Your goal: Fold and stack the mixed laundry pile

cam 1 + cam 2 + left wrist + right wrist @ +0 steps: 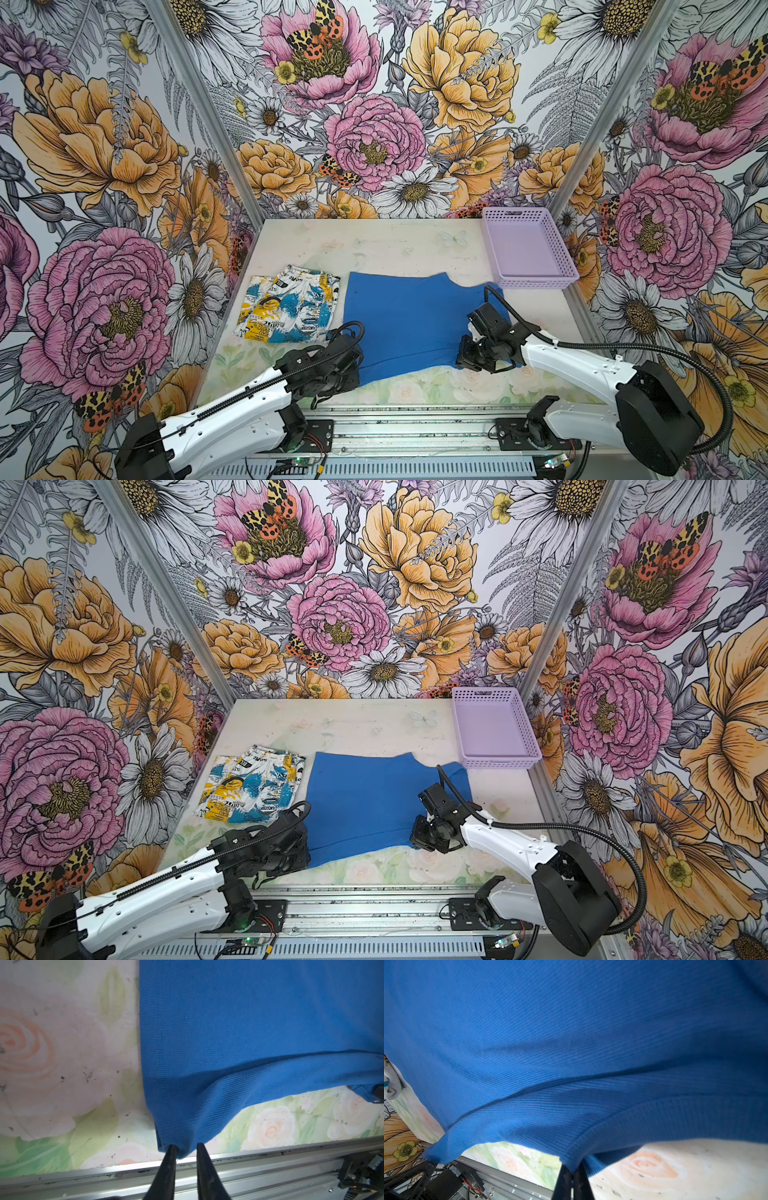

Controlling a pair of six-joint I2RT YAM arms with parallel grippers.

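The royal blue T-shirt (pixel 411 320) (pixel 365 800) lies spread across the middle of the table. The white printed garment (pixel 286 305) (pixel 251 785), with black text and yellow and blue splashes, lies folded to its left. My left gripper (pixel 353 376) (pixel 186 1145) is at the shirt's near left corner. Its jaws stand a little apart, and the corner of the blue T-shirt (pixel 249 1022) hangs between the tips. My right gripper (pixel 461 361) (pixel 573 1167) is shut on the blue T-shirt's (pixel 571 1043) near right hem. That hem is raised off the table in a ridge between the two grippers.
A lavender perforated basket (pixel 536 281) (pixel 500 762) stands at the back right, close to the shirt's far right corner. A metal rail (pixel 415 415) (pixel 270 1167) runs along the table's front edge, on the near side of both grippers. Flowered walls close in the sides and back.
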